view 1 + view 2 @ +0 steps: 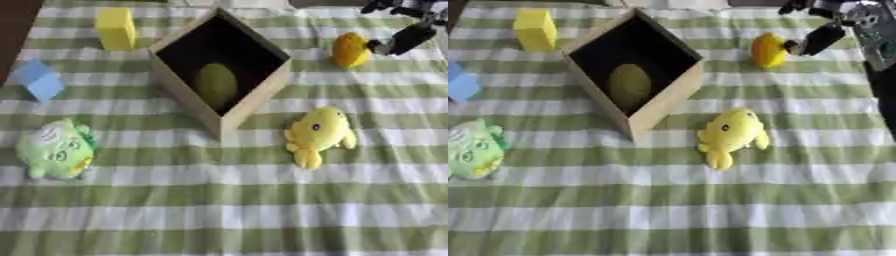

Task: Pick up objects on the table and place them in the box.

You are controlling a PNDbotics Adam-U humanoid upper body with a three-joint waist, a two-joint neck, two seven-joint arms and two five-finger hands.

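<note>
A wooden box [255, 92] stands open at the middle of the green-and-white striped cloth, with a green oval thing [215, 82] lying inside it. My right hand [822, 37] comes in from the upper right corner, open, with one dark fingertip [381, 46] against the right side of a small yellow-orange toy [350, 50]. Nothing is held. A yellow plush chick [318, 134] lies just right of the box's near corner. On the left lie a green plush [57, 148], a blue block [39, 80] and a yellow block [115, 28]. My left hand shows in neither view.
The striped cloth [227, 210] covers the whole table, and its nearest third bears nothing. A dark strip [881, 80] runs along the right edge. The table's left edge shows at the upper left corner [13, 35].
</note>
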